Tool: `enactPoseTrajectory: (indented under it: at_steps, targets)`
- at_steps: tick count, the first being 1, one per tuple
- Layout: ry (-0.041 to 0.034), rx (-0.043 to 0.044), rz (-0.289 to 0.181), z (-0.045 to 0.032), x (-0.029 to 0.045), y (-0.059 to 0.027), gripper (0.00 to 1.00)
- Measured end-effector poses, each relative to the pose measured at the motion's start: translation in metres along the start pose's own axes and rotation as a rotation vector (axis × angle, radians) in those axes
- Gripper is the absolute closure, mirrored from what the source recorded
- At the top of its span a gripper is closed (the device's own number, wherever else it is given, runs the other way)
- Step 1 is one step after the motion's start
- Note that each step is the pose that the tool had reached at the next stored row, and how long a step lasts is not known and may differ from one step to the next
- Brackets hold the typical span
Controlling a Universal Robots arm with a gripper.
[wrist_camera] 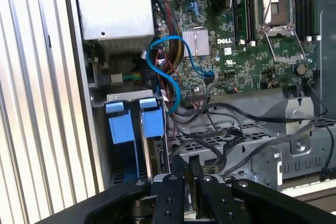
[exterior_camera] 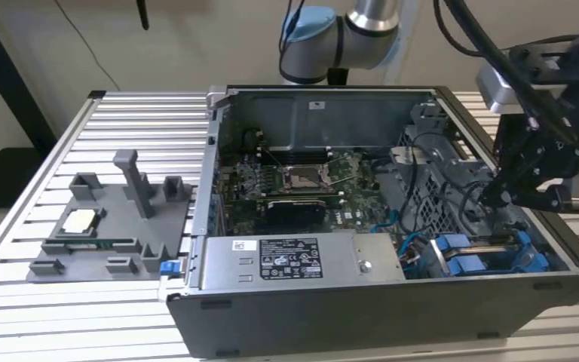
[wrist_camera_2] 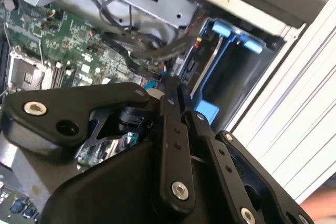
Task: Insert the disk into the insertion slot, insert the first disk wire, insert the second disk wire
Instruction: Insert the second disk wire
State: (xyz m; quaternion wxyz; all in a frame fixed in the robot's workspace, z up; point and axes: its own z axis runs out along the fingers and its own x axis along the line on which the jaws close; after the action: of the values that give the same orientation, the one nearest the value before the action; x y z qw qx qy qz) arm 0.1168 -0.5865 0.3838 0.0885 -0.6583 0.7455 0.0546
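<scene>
The desk [exterior_camera: 118, 113] of ribbed metal slats carries an open computer case [exterior_camera: 370, 317], which lies on its side with the inside facing up. In the case there is a green motherboard [exterior_camera: 300, 177] in the middle and a grey power supply box [exterior_camera: 289, 260] with a sticker along the near wall. In the corner at the exterior view's right is the insertion slot [exterior_camera: 425, 181], a bay with perforated metal walls. The disk [exterior_camera: 485, 253] in its blue carrier sits low in this corner, beside the power supply box; its blue tabs [wrist_camera: 134, 121] are seen in the first wrist view. A blue wire [wrist_camera: 170, 77] and several black wires [wrist_camera: 231, 129] lie loose between the motherboard and the bay.

On the desk, at the exterior view's left of the case, stands a grey fixture tray [exterior_camera: 108, 226] with a small part in it.

The claw [exterior_camera: 506, 196] hangs over the bay, above the black wires beside the disk. In both wrist views its fingers [wrist_camera: 184, 177] stand nearly together; I cannot tell if something is held.
</scene>
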Motion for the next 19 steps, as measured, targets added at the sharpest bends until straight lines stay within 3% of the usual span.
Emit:
enactPoseTrajectory:
  at_steps: [9,14,16,17,19]
  targets:
    - [0.0010,-0.0003,-0.005,0.0147,0.0041,0.0034,0.84]
    - [0.0042,0.0121,-0.014,0.0188,0.0052,0.0027,0.84]
    - [0.0110,0.0183,-0.016,0.0199,0.0056,0.0022,0.84]
    - [0.0196,0.0207,-0.017,0.0202,0.0056,0.0020,0.84]
    - [0.0478,0.0241,-0.019,0.0207,0.0055,0.0019,0.84]
